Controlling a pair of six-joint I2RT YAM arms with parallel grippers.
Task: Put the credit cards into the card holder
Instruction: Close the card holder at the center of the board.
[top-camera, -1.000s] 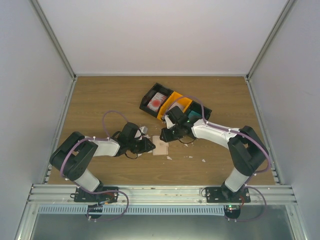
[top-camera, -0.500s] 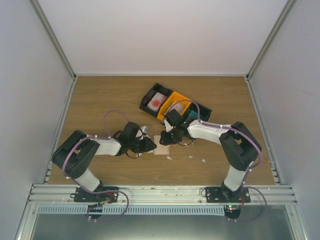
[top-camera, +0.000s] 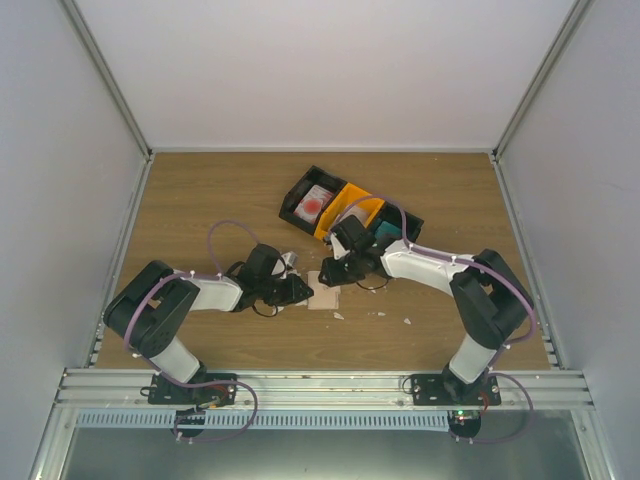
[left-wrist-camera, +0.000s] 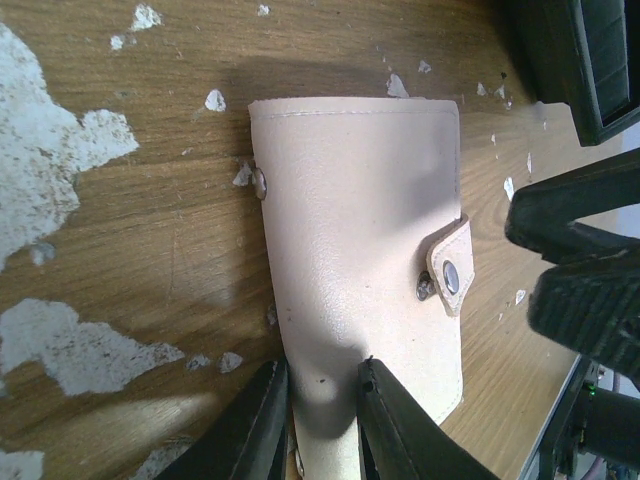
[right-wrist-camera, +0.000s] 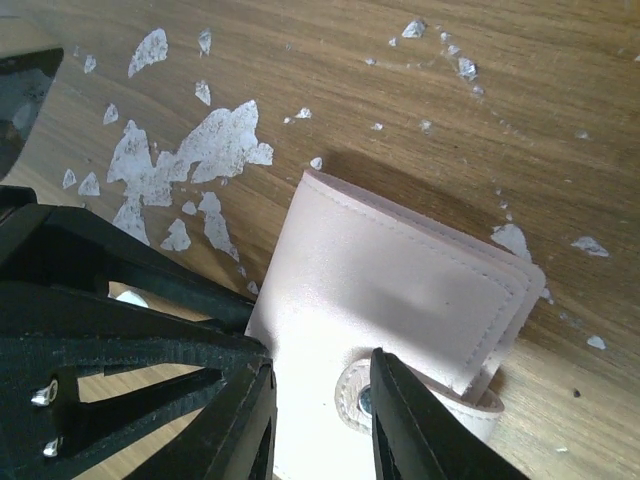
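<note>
The beige card holder (top-camera: 323, 294) lies folded on the wooden table between my two grippers, its snap tab (left-wrist-camera: 450, 275) undone. My left gripper (top-camera: 303, 291) rests part open at the holder's near end (left-wrist-camera: 360, 220), one finger beside its edge and one on top. My right gripper (top-camera: 333, 272) hovers low over the holder (right-wrist-camera: 400, 290), jaws a little apart, with the snap tab (right-wrist-camera: 352, 398) beside its right finger. A white card with a red mark (top-camera: 316, 204) lies in the black bin. A teal card (top-camera: 390, 232) shows beside my right arm.
The black bin (top-camera: 293, 207) and the orange bin (top-camera: 362, 203) stand in a slanted row behind the holder. Small white scraps (top-camera: 406, 321) and worn white patches (left-wrist-camera: 60, 170) dot the wood. White walls close in the table on three sides.
My right gripper moved down-left over the holder, then back a little toward the bins. My left gripper and the holder have stayed in place.
</note>
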